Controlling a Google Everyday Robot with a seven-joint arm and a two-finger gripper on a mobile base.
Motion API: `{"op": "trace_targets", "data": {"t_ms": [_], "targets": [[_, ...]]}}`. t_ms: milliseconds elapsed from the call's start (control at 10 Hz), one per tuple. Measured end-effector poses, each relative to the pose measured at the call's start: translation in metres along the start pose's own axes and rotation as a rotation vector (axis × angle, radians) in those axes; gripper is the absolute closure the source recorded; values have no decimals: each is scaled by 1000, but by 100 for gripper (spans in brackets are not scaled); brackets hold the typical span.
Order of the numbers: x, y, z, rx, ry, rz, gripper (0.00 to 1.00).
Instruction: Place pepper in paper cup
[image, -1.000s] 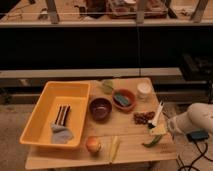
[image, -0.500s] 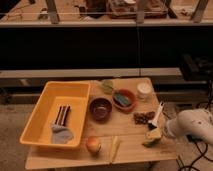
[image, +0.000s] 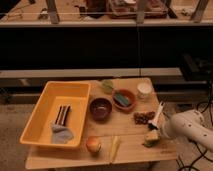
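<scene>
**Operator:** Where is the claw?

**Describer:** Your claw (image: 159, 131) sits at the end of the white arm (image: 190, 127). It is over the table (image: 130, 135) at the near corner on the right of the view, right above the green pepper (image: 151, 138). I cannot tell if it is wide, narrow or holding anything.

**Operator:** And the pepper and cup?

**Describer:** The white cup (image: 144, 90) stands at the far right, just beside an orange bowl (image: 134, 100). A slim dark green thing (image: 121, 98) lies in that bowl. It is not your pepper; that lies on the table under your claw.
</scene>
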Motion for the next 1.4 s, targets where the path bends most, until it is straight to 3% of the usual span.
{"op": "trace_targets", "data": {"t_ms": [100, 1000, 1300, 1400], "targets": [[0, -2, 1, 5, 1, 10, 45], [-22, -4, -1, 38, -20, 15, 46], [-29, -6, 1, 41, -23, 17, 65], [-29, -6, 3, 42, -17, 17, 66]]}}
